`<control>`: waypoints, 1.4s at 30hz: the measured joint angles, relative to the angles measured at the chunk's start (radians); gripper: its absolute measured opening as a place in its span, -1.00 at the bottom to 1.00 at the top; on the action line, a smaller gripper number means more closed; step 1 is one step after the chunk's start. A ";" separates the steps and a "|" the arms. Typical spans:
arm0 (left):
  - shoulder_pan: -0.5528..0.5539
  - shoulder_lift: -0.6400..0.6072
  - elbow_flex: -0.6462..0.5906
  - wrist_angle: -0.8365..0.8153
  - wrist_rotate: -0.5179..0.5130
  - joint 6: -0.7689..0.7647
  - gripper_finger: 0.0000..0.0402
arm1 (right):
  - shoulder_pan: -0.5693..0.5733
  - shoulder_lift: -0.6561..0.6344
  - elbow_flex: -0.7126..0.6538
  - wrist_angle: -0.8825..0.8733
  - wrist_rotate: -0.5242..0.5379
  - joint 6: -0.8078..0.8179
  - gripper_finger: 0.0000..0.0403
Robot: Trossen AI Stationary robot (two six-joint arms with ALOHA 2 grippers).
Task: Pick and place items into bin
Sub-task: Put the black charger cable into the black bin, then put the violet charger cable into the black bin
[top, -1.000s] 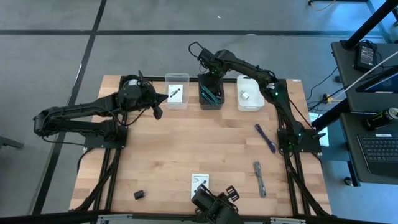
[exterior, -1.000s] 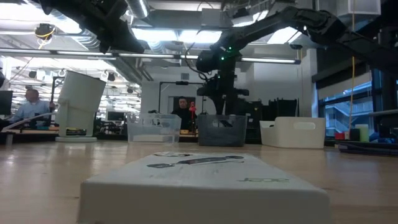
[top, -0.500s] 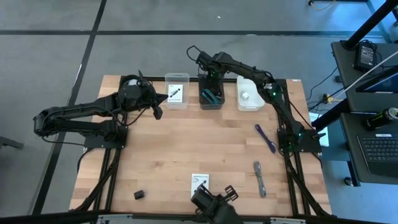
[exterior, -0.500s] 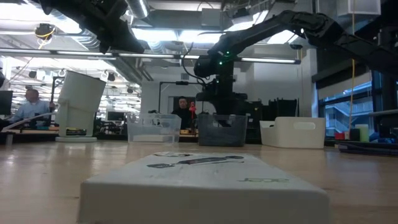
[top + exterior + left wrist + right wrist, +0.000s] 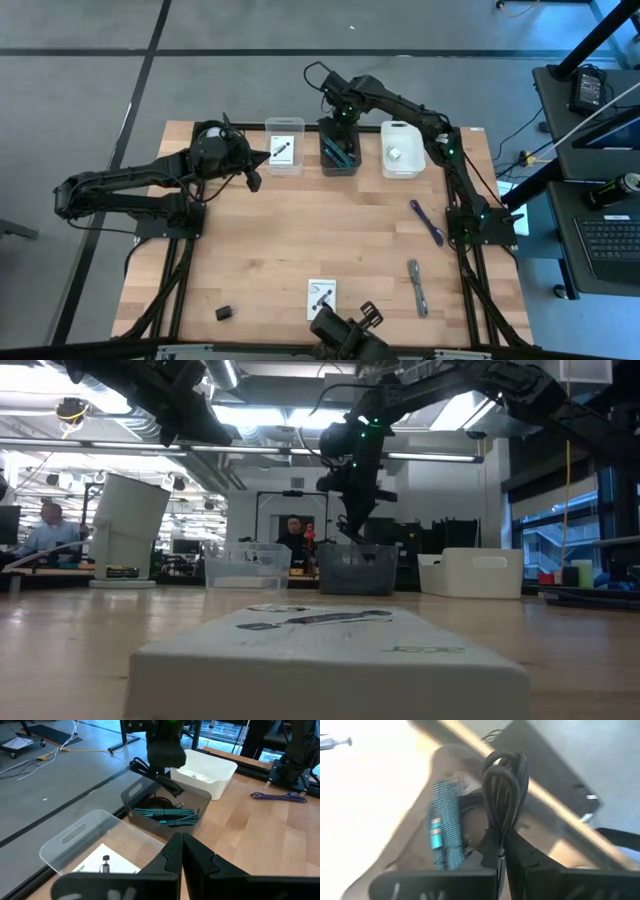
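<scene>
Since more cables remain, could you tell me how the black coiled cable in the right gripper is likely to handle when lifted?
Probably floppy: the black coiled cable droops from the right gripper over the grey bin. Likely light, and its loops may snag.

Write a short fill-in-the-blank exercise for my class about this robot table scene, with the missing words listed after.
1. The right gripper is shut on a coiled black ____.
2. It hangs over the dark grey middle bin, which holds a ____ braided cable.
3. The clear plastic bin stands to the grey bin's ____ in the high view.

Missing words: cable; teal; left
</scene>
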 joint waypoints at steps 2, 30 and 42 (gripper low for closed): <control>0.000 0.000 0.000 0.000 0.000 0.000 -0.99 | 0.001 -0.002 0.000 -0.001 -0.046 0.000 -0.96; 0.000 0.000 0.000 0.000 0.000 0.000 -0.99 | 0.016 0.026 -0.171 0.029 -0.015 0.009 -0.57; 0.000 0.000 0.000 0.000 0.019 0.001 -0.99 | 0.016 -0.021 -0.171 0.034 -0.028 0.030 -0.44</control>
